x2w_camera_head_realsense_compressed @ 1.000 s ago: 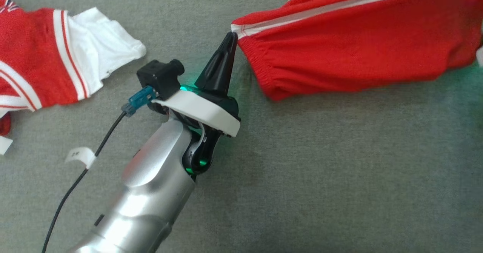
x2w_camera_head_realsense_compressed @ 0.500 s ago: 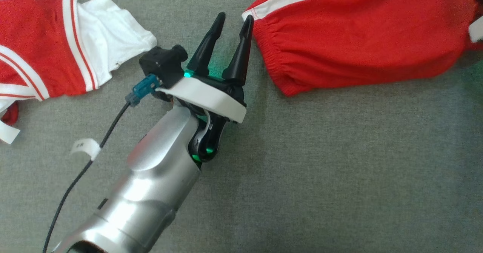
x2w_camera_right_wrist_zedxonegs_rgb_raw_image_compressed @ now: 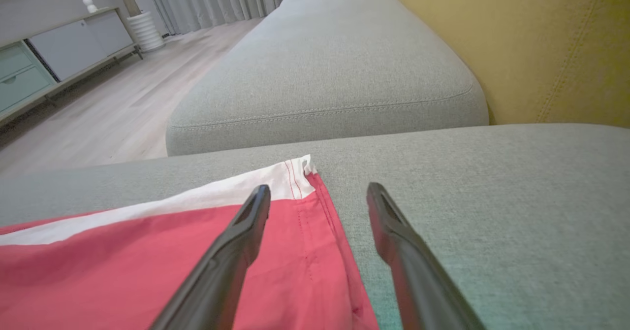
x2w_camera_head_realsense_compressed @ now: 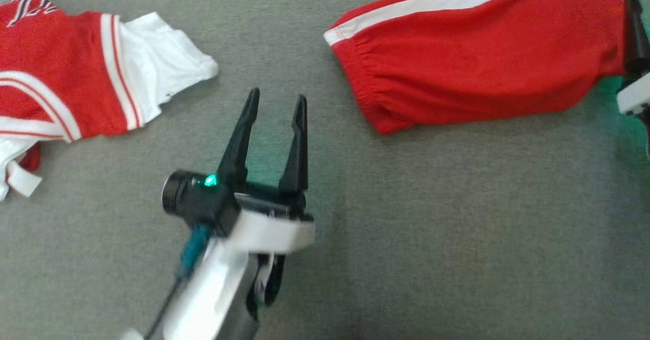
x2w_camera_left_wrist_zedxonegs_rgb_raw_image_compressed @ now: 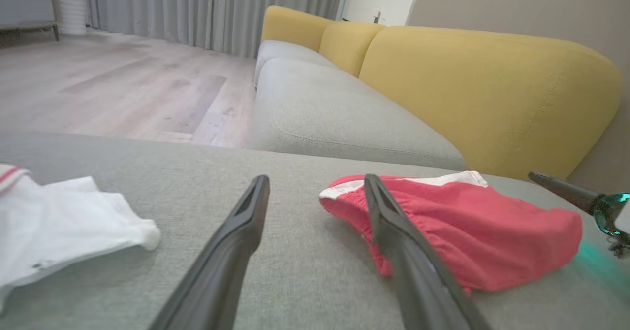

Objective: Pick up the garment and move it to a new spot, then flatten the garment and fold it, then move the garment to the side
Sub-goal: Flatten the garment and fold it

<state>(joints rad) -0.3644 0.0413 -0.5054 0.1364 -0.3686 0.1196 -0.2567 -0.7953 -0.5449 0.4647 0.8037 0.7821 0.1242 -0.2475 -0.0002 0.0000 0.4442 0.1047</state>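
- Far left: a red-and-white jersey [x2w_camera_head_realsense_compressed: 76,76] lies crumpled on the grey sofa seat [x2w_camera_head_realsense_compressed: 406,238], well apart from the work.
- Left gripper [x2w_camera_head_realsense_compressed: 278,95]: a second ago it was pinched shut on the corner of the shorts' [x2w_camera_head_realsense_compressed: 477,61] gathered end. It now stands wide and empty, drawn back over bare cushion between the two garments.
- The shorts, red with a white side stripe, lie on the seat toward the upper right of the head view. Their gathered end points toward the left gripper, which no longer touches them.
- Right gripper [x2w_camera_right_wrist_zedxonegs_rgb_raw_image_compressed: 319,188]: at the shorts' far hem end, it too has sprung wide, with nothing clamped in it.
- What it means: both grippers let go together, so the carry to a new spot looks done. Flattening and folding are yet to come.
- The left wrist view adds what the head view flattens out: the shorts sit puffed in a low hump, not smooth. The yellow backrest [x2w_camera_left_wrist_zedxonegs_rgb_raw_image_compressed: 492,88] is behind them, and one finger of the right gripper pokes in beyond.
- The right wrist view gives the hem corner close up, where the white stripe ends. The hem edge runs between the two fingers, one above red cloth and the other above bare cushion. Whether either touches cannot be told.
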